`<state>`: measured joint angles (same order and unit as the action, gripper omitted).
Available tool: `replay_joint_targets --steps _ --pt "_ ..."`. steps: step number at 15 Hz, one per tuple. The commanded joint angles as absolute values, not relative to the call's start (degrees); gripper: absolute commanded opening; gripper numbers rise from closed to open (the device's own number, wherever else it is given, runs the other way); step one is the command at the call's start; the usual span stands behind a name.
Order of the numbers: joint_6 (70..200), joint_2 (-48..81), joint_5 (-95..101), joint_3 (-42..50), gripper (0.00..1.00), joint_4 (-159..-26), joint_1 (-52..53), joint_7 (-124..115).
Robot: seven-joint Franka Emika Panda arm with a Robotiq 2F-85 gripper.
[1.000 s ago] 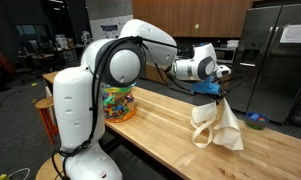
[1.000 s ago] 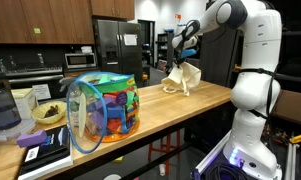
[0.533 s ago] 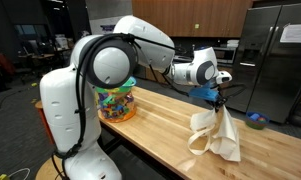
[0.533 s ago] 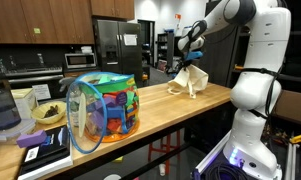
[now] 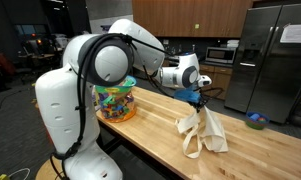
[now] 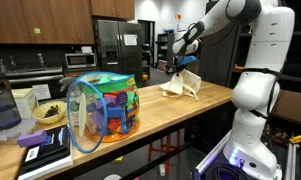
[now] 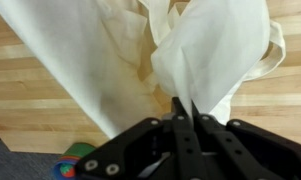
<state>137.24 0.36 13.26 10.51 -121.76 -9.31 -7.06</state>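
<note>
- Claw (image 5: 197,97) is fully closed, pinching the top fold of a cream cloth bag (image 5: 202,132). In the wrist view the fingertips (image 7: 180,125) meet with fabric bunched between them.
- The bag hangs straight below the claw with its handle loops drooping. In both exterior views its lower end reaches the wooden table (image 5: 260,150) directly under the claw.
- The fabric is plain cream where it shows. In the wrist view there's shadow in the folds just ahead of the fingers.
- Mesh toy bin (image 6: 102,110), full of coloured pieces, sits on the same table well away from the claw, back toward the robot base.
- Steel fridge (image 5: 275,60) stands far behind the claw. The white sheet (image 5: 295,33) on its door has writing too small to read.
</note>
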Motion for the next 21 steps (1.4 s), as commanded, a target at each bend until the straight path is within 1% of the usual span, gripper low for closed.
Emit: replay_joint_targets --steps 1,5,13,21 --pt "136.2 -3.6 8.4 8.9 0.01 -127.3 -8.3 -4.6" --pt "134.9 -3.7 1.1 7.1 0.01 -129.0 -6.6 -1.2" --pt "133.0 0.7 -12.3 2.7 0.01 -124.1 -1.8 15.9" --pt "126.3 5.8 -16.8 -0.9 0.01 -117.4 -1.1 33.8"
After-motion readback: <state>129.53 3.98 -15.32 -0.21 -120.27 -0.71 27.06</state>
